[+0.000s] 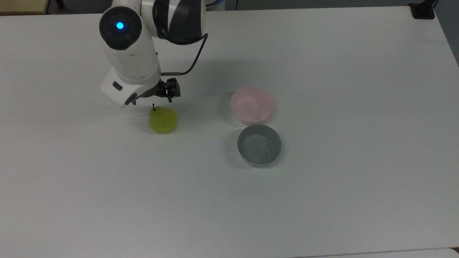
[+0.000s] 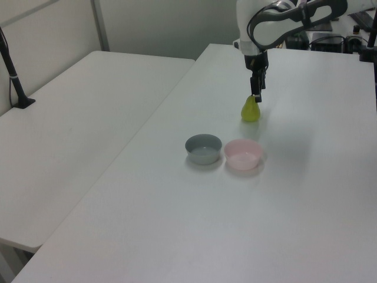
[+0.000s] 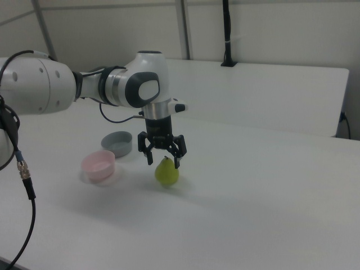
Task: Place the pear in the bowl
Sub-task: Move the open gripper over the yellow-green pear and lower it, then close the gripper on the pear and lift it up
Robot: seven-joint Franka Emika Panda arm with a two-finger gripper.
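The yellow-green pear stands upright on the white table, its dark stem pointing up. My gripper hangs directly over it, open, one black finger on each side of the stem and the pear's top. In the right view the gripper straddles the top of the pear with gaps on both sides. In the left view the gripper sits just above the pear. The pale pink bowl is empty, off to the top view's right of the pear.
A grey bowl of similar size touches the pink bowl on its near side in the top view. A second white table adjoins on the left view's left. A black clamp post stands at the top view's far right corner.
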